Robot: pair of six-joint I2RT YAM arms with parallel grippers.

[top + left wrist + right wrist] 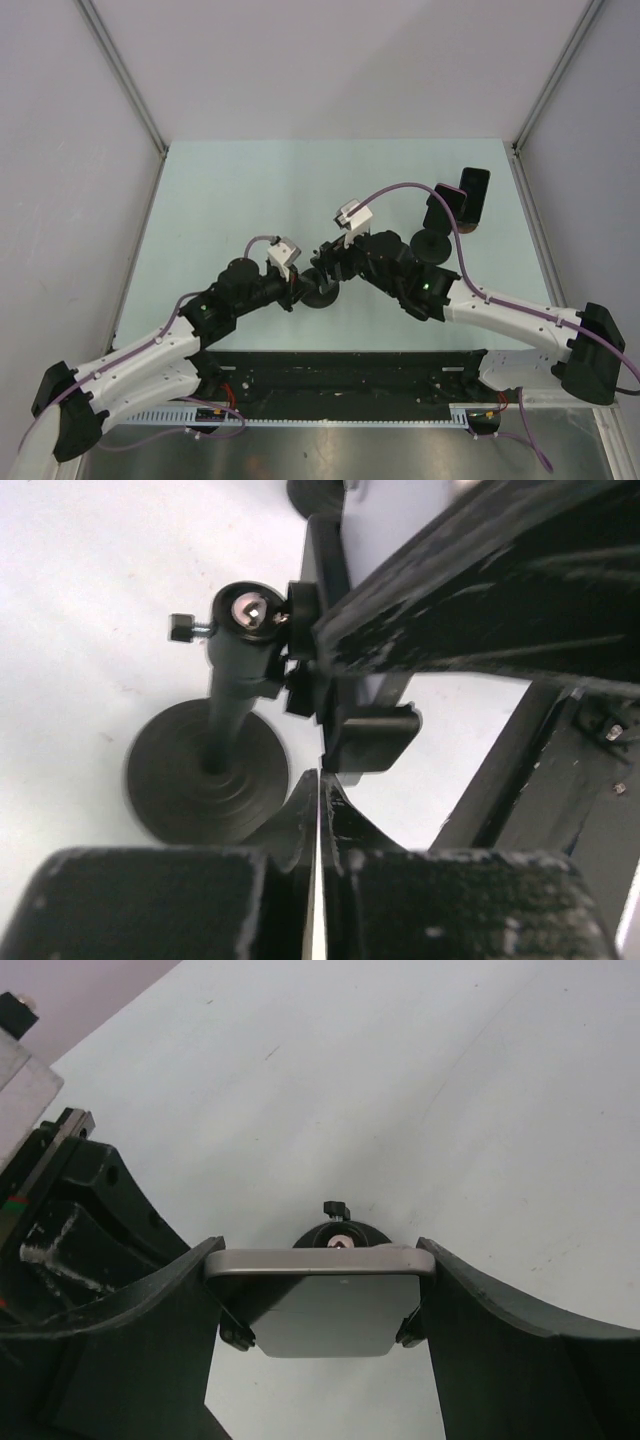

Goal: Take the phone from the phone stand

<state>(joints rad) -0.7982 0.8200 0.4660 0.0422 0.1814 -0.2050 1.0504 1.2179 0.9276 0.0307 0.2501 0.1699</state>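
The right gripper (320,1260) pinches the phone (320,1315) by its two sides, with one finger (160,1330) on each side. I think it holds the phone this way so it can pull it out of the clamp. The phone sits in the phone stand (232,670), in the middle of the table (450,1080), between the two arms. Small black hooks hug its lower corners.

The left gripper (318,785) has its fingers pressed together with nothing between them. Its tip is just beside a lower hook of the stand. I think it waits there to stop the stand from tipping when the phone comes out. I cannot tell if it touches the hook.

Now the count. There are two arms and two grippers, and each gripper has two fingers. There are two stands. The second stand (432,245) is at the far right of the table, well apart from the grippers. A dark phone (475,192) sits on it. So there are two phones, and only one is being held
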